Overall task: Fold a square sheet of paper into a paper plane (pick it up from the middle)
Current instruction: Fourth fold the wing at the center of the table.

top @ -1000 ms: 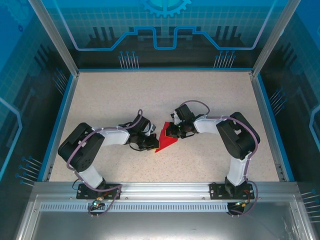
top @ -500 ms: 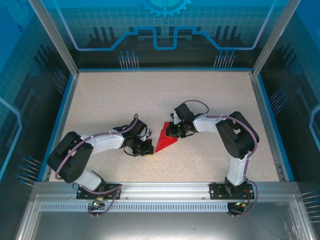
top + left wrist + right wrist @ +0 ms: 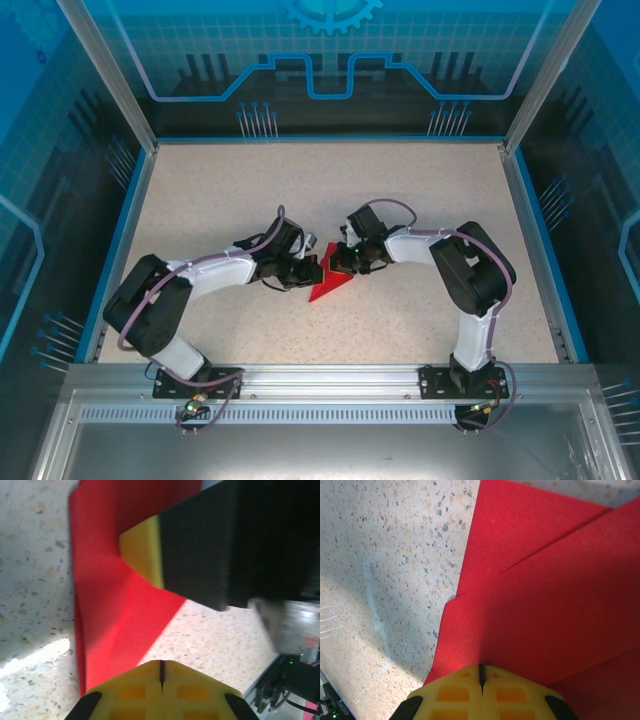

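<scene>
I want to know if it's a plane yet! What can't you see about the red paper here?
- Top view: the paper is too small to show its folds, and the left gripper and right gripper cover its upper end.
- Right wrist view: the paper is cut off by the top and right edges, so its outline is unknown.
- Left wrist view: blurred, and the right gripper's finger covers part of the paper.

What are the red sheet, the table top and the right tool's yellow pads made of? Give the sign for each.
Red sheet: probably thin matte paper; it holds sharp creases and overlapping flaps.
Table top: a hard, pale, speckled surface with a faint sheen, like terrazzo-pattern laminate or stone.
Pads of the right tool: yellow moulded plastic or rubber, judging by the waffle recesses; I cannot tell which.
</scene>
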`<action>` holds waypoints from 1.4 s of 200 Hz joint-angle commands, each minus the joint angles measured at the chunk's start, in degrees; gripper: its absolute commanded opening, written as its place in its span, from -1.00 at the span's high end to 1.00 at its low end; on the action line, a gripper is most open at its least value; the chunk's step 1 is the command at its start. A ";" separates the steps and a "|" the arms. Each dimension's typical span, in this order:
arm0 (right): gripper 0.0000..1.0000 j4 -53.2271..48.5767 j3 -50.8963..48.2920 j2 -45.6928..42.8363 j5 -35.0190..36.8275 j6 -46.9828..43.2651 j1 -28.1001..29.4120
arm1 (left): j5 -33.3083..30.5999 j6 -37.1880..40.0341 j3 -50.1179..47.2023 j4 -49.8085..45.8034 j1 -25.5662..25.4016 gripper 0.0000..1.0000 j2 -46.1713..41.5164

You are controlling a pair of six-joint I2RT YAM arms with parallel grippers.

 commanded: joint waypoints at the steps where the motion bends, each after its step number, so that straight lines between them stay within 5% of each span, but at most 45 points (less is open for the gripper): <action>1: 0.92 -5.27 -2.05 4.72 6.31 0.51 0.25 | -1.36 1.01 0.44 0.15 -0.29 1.00 1.90; 136: 0.83 0.89 -4.27 -8.00 0.01 -0.98 2.55 | -0.41 -0.07 -5.55 2.06 -0.77 1.00 4.12; 244: 0.87 1.90 -3.13 -0.75 0.75 1.06 6.22 | -1.89 -0.12 -5.07 0.56 -0.85 1.00 3.91; 280: 0.87 2.96 -4.12 -1.38 -0.09 1.30 5.70 | 2.05 -1.29 -4.86 4.33 -0.89 1.00 -0.64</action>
